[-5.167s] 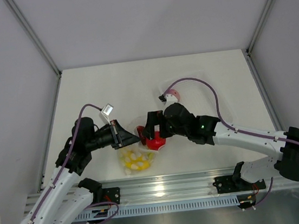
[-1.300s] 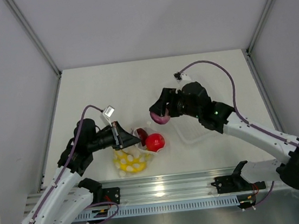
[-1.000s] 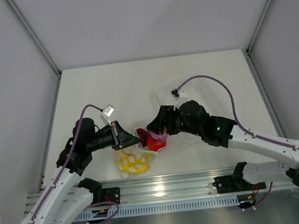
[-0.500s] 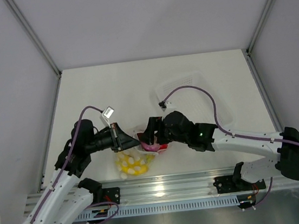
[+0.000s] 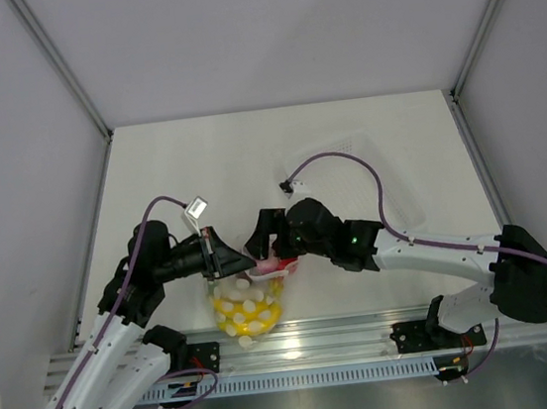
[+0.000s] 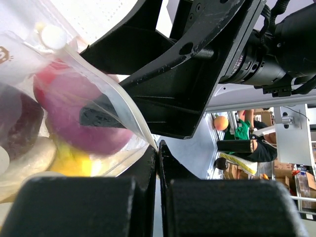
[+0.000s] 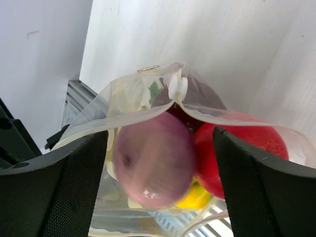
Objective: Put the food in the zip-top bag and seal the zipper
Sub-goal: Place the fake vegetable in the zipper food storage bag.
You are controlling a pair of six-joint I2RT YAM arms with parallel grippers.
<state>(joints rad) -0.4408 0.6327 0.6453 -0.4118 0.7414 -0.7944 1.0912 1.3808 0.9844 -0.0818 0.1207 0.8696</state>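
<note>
The clear zip-top bag [image 5: 247,305] hangs from my left gripper [image 5: 229,261], which is shut on its mouth edge [image 6: 158,148]. Its zipper [image 7: 148,111] shows as a whitish strip along the mouth. Yellow bananas [image 5: 245,314], a red fruit [image 7: 237,158] and a dark red apple [image 6: 19,123] lie inside. My right gripper [image 5: 263,243] stands open over the mouth [image 7: 159,132]. The pink-purple onion [image 7: 153,165] sits blurred between its fingers, inside the bag's mouth, with the red fruit on the right-hand side. Through the plastic, the left wrist view shows the onion [image 6: 84,118].
The translucent white tray [image 5: 375,180] lies on the table behind the right arm. The aluminium rail [image 5: 310,338] along the table's near edge runs just below the hanging bag. The enclosure's walls stand close on both sides.
My right gripper brought the onion from beside the tray down to the bag's mouth and spread its fingers wider. The bag now hangs lower, nearer the front rail.
</note>
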